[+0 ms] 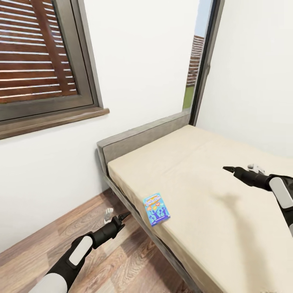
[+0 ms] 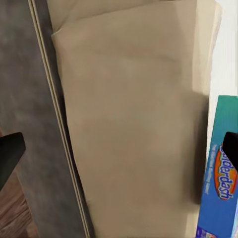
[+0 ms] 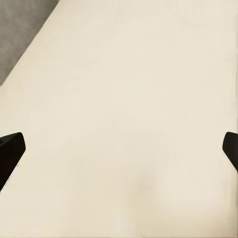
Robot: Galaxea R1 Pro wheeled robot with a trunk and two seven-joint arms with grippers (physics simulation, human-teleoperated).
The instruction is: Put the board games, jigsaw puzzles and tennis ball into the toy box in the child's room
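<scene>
A big bed with a plain beige mattress (image 1: pixel 211 195) and a grey frame stands against a white wall (image 1: pixel 138 61). A window with brown wooden slats (image 1: pixel 36 49) is in that wall, above and beside the head of the bed. A brown wood plank floor (image 1: pixel 122 260) runs along the bed's side.

The left gripper (image 1: pixel 125 215) hangs over the floor, just beside the bed's edge. Its black fingers (image 2: pixel 11 153) are spread wide and hold nothing. The right gripper (image 1: pixel 228 169) hovers over the mattress, fingers (image 3: pixel 10 151) wide apart too, touching nothing.

A flat blue board game box with a yellow title (image 1: pixel 156 208) lies on the mattress, right at the bed's near edge, close to the left gripper.
</scene>
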